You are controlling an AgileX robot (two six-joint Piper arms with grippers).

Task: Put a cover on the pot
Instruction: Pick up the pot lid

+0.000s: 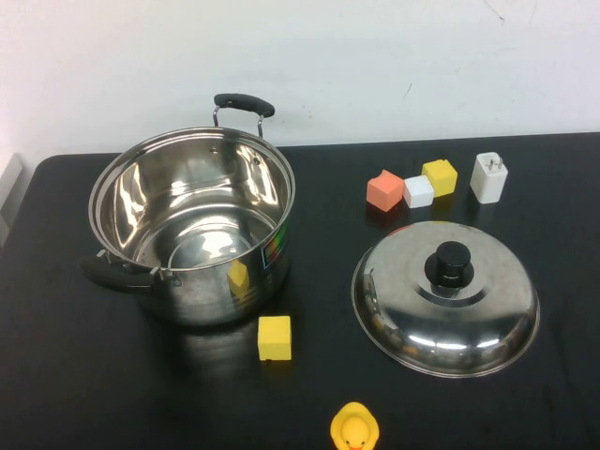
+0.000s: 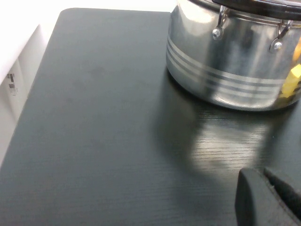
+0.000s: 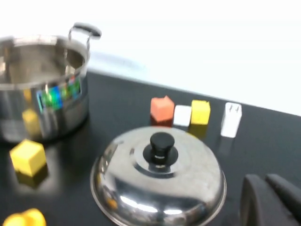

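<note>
The large steel pot [image 1: 208,302] stands open and empty on the left of the black table, with black side handles and a colourful sticker. It also shows in the left wrist view [image 2: 225,70] and the right wrist view [image 3: 42,101]. The domed steel lid [image 1: 473,323] with a black knob lies on the table to the pot's right; it also shows in the right wrist view [image 3: 183,181]. My left gripper [image 2: 263,172] is shut and empty, high over the table in front of the pot. My right gripper [image 3: 264,178] is shut and empty high over the table, with the lid ahead and below. Neither arm shows in the high view.
A yellow cube [image 1: 274,337] lies in front of the pot. A yellow rubber duck [image 1: 354,429] sits at the front edge. An orange block [image 1: 384,189], a white block [image 1: 418,191], a yellow block [image 1: 440,176] and a white plug adapter [image 1: 488,176] stand behind the lid.
</note>
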